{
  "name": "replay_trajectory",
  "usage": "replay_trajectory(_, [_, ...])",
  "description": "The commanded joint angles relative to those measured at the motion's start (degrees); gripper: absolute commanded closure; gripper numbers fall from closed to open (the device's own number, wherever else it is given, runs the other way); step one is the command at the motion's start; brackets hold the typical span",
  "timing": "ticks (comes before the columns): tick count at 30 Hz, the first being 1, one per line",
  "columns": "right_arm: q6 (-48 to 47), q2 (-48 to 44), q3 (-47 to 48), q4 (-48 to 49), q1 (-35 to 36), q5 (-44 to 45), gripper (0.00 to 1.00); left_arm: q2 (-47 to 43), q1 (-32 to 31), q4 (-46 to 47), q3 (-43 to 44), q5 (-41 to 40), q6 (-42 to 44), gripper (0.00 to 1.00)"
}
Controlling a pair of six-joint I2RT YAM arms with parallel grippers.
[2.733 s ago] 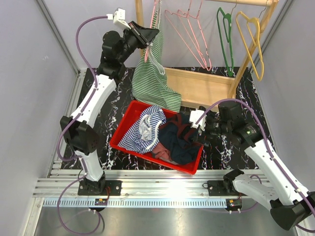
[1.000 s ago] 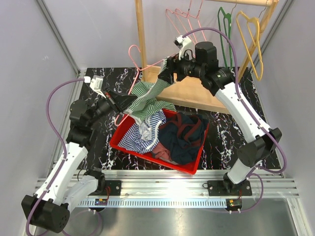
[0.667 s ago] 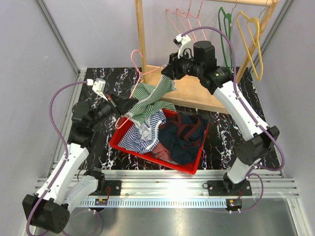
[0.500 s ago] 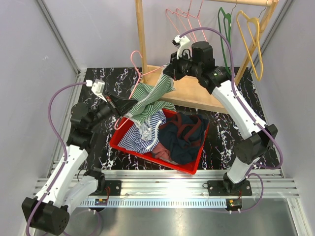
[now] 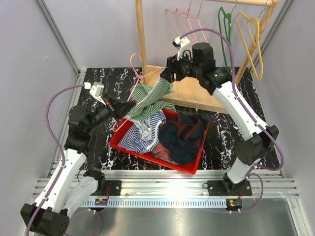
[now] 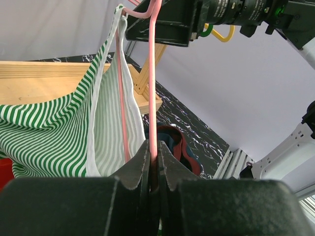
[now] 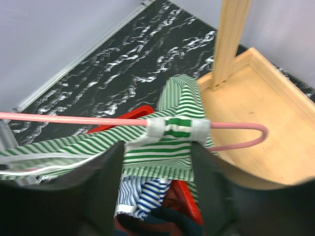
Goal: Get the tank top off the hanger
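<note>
Pale grey panels wall in a black, white-veined marble-look table (image 5: 98,83), with a ribbed aluminium rail (image 5: 162,189) along the near edge. At the back stands a light wooden clothes rack (image 5: 141,34) on a shallow boxed base, carrying thin pink wire hangers (image 5: 194,34), a green hanger (image 5: 226,29) and a yellow hanger (image 5: 251,34). A red plastic bin (image 5: 152,158) sits angled mid-table. Marble shows in a strip on its left and a wider patch on its right. The rack base lies just beyond its far rim.

The green-and-white striped tank top (image 5: 147,101) hangs from a loose pink wire hanger (image 7: 231,126) held in the air between the two arms, over the bin's far left corner. One white-edged strap is bunched into a tight band on the hanger's arm, just short of its rounded bend. The soft, creased body slopes down from there, and its lower folds lie over the bin's far left rim.

The left gripper (image 6: 153,167) is clenched on the hanger's thin wire, its dark fingers pressed flat against it. The right gripper (image 7: 157,143) is up at the bunched strap with its fingers standing apart, one on either side of the band and not pinching it.

The bin holds a crumpled blue-and-white striped garment (image 5: 142,132) beside a navy garment with maroon trim (image 5: 182,135).
</note>
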Motion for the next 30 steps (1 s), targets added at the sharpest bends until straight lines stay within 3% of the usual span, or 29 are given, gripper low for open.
replay_trajectory(1, [3.47,-2.11,0.05,2.45,0.31,-5.02,0.32,-1.13,0.31,3.95,-0.42,0.56,-0.31,1.00])
replay_trajectory(2, [3.91,-2.02,0.05,2.63,0.23,-5.28,0.25,-1.13,0.31,4.13,-0.51,0.56,-0.49,1.00])
replay_trajectory(5, [5.14,-1.24,0.66,2.81,0.58,-4.76,0.24,-0.87,0.31,4.75,-0.51,0.99,-1.19,1.00])
replay_trajectory(11, [6.56,1.84,2.60,2.02,1.19,-0.99,0.33,-0.96,0.31,5.71,-0.42,1.52,-1.99,1.00])
replay_trajectory(12, [6.64,2.37,2.95,1.75,1.20,-0.89,0.41,-1.13,0.31,5.72,-0.42,1.52,-1.99,1.00])
replay_trajectory(15, [6.64,3.69,3.74,1.14,1.20,-0.45,0.54,-1.48,0.31,5.63,-0.68,1.70,-1.90,1.00])
replay_trajectory(16, [6.56,3.78,3.74,1.22,1.20,-0.19,0.65,-1.57,0.31,5.45,-0.86,1.70,-1.81,1.00])
replay_trajectory(18, [6.20,3.78,3.92,1.31,1.20,0.25,0.78,-1.66,0.31,4.84,-0.86,1.70,-0.85,1.00])
replay_trajectory(19, [5.51,3.61,4.01,1.14,1.28,0.43,0.90,-1.83,0.31,4.05,-0.86,1.26,-0.41,1.00])
replay_trajectory(21, [4.10,2.82,4.01,0.70,1.20,1.65,1.00,-2.36,0.31,2.82,-0.68,0.30,1.51,1.00])
replay_trajectory(30, [-1.53,-4.04,-1.53,2.98,-3.81,4.21,1.00,-6.75,1.10,-7.10,0.55,-3.48,11.36,1.00])
